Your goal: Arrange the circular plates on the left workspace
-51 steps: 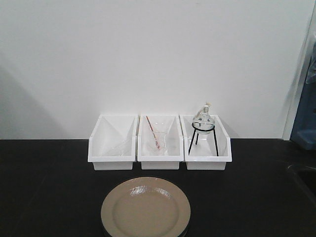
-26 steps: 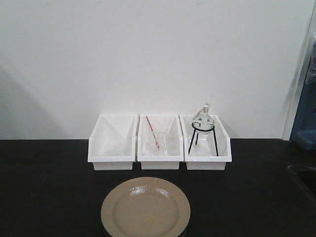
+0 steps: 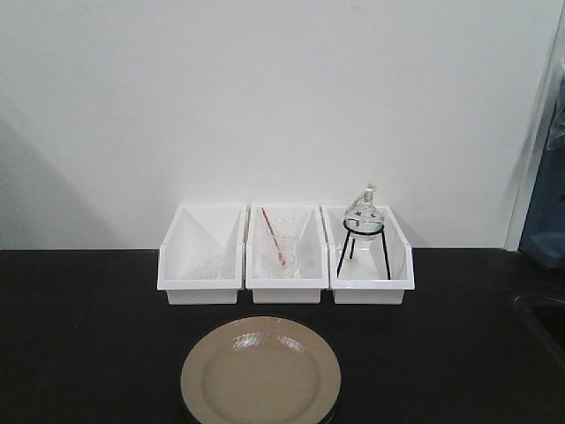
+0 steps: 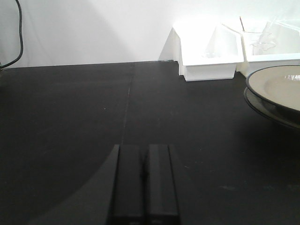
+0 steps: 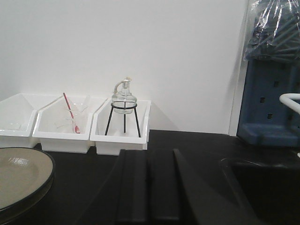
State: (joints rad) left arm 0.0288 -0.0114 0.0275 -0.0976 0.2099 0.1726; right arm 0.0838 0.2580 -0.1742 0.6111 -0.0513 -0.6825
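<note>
- Front view: the circular plates (image 3: 260, 373) are seen stacked at the near middle of the black worktop (image 3: 79, 336), just in front of the centre bin of three white bins (image 3: 284, 256). A dark second rim is visible under the tan upper plate. A glass funnel with a red rod (image 3: 281, 243) is held in the centre bin, and a round flask on a wire tripod (image 3: 364, 231) in the right one. Neither arm is shown in this view.
- Left wrist view: the left hand (image 4: 145, 183) is seen with its fingers pressed together and nothing between them, low over bare worktop. The plate stack is cut off at the right edge, well apart from the hand.
- Right wrist view: the right hand (image 5: 149, 185) is likewise seen closed and empty, with the plates at the lower left and a recessed sink basin (image 5: 262, 187) just to its right.
- Risks, as judged: because the plates are nested and glossy, both could be lifted together or the upper one could slip from a rim grasp. A closed hand would push the stack rather than take it. A wide swing could knock the bins or the flask.
</note>
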